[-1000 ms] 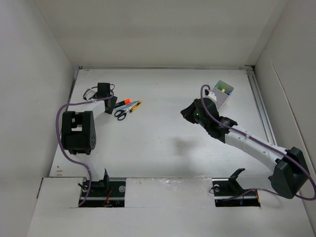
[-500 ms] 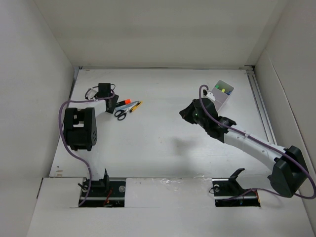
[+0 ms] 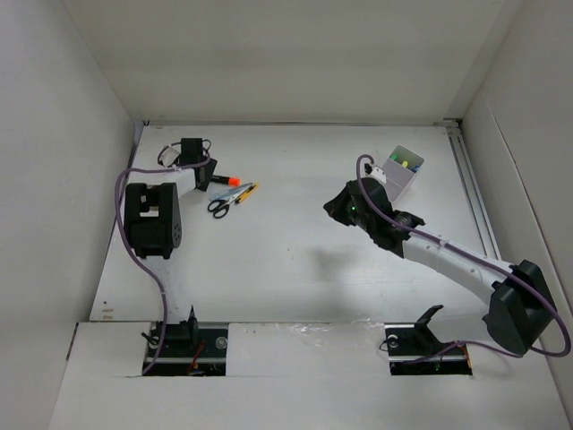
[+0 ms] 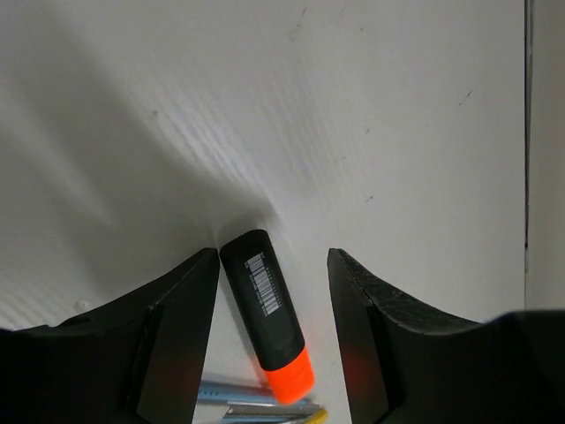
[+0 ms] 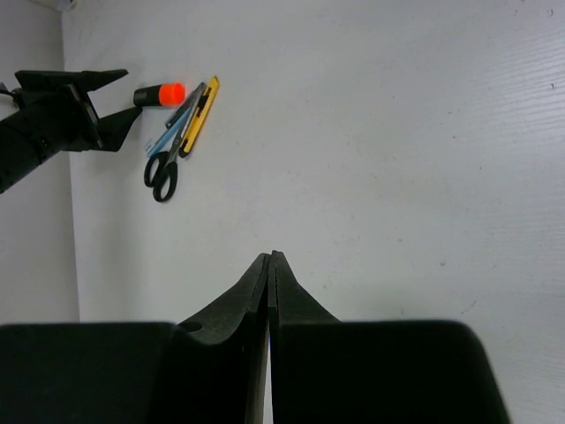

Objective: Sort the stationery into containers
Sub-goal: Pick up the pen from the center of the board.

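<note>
The white bench (image 3: 295,260) carries everything. The white box (image 3: 397,185) stands just beyond the right hand (image 3: 338,205), on its far right side, with green and yellow tips showing in its farther compartment. The right hand hangs above bare bench with its fingers pressed together on nothing. The left hand (image 4: 273,254) has its fingers apart, straddling the black end of the orange-and-black marker (image 4: 270,311), which lies flat close against the left finger with a gap on the other side. Just past the marker's orange tip lie the scissors (image 5: 161,174), the yellow box cutter and the bluish pen (image 5: 164,137), bunched together.
</note>
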`<act>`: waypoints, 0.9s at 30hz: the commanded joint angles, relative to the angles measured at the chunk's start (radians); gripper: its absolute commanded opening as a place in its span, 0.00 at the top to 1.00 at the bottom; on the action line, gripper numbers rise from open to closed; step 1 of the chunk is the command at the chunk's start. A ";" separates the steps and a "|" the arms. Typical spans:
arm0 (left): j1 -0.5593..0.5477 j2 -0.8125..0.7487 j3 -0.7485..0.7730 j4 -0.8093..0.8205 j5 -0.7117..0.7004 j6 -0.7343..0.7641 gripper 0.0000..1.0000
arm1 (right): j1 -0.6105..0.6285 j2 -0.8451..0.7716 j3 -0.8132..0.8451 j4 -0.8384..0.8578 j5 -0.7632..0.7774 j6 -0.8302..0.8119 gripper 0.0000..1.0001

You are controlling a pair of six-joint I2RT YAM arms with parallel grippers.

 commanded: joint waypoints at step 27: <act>-0.144 0.103 0.273 -0.305 -0.238 0.355 0.48 | 0.008 0.037 0.057 0.050 0.016 -0.020 0.87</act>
